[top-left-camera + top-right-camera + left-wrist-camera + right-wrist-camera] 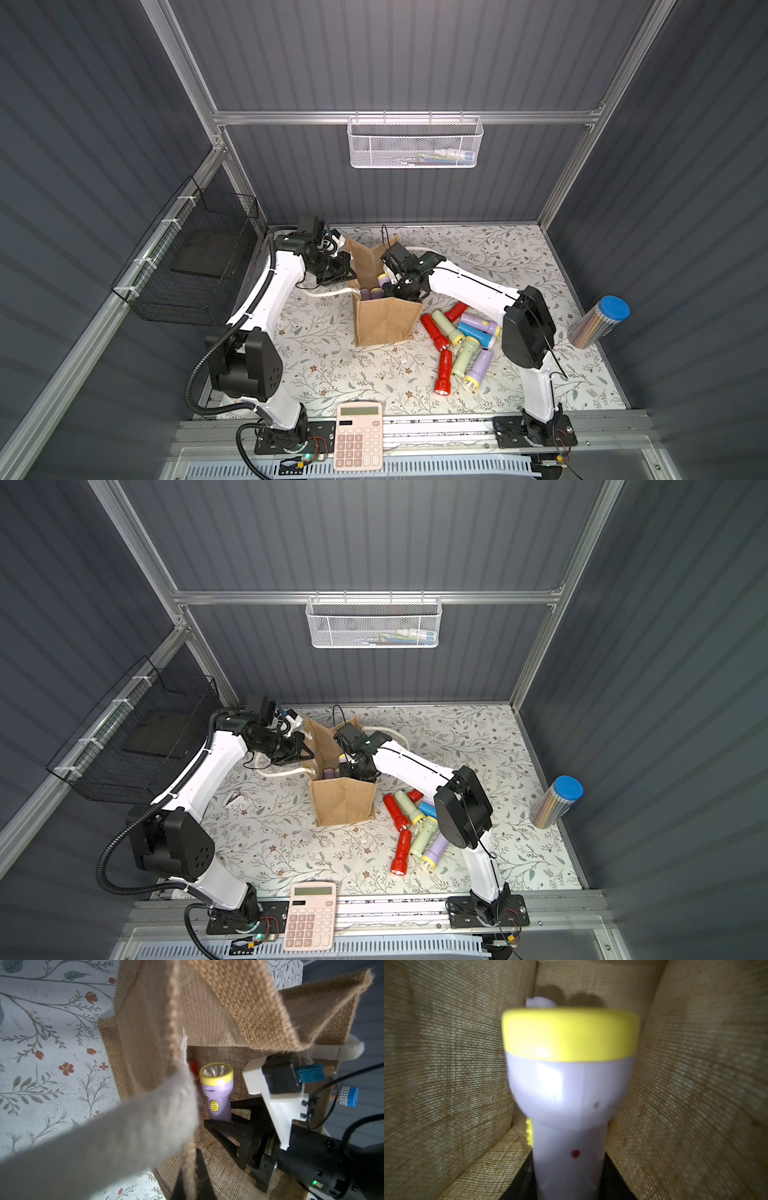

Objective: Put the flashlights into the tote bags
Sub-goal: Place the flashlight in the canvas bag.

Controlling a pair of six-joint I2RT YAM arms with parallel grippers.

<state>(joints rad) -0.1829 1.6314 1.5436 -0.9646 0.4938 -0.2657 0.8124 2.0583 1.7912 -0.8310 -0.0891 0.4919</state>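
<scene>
Jute tote bag (384, 322) stands upright between the arms. The left gripper (188, 1169) is clamped on its left rim, and I judge this props the mouth open. Inside the bag, the right gripper (221, 1118) grips a lilac flashlight (217, 1093), yellow-rimmed, by the handle. Its long axis is crosswise to the jaws, head toward the far end of the bag. I judge release comes next. Loose flashlights (457, 336) lie heaped just right of the bag.

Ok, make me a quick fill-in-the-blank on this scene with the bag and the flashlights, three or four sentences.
1. The lilac flashlight held in the right claw has a ____ rim.
2. The left claw pinches the edge of the ____.
3. The calculator near the arm bases is ____.
4. The pencil tube has a ____ cap.
Missing words: yellow; tote bag; pink; blue.
</scene>
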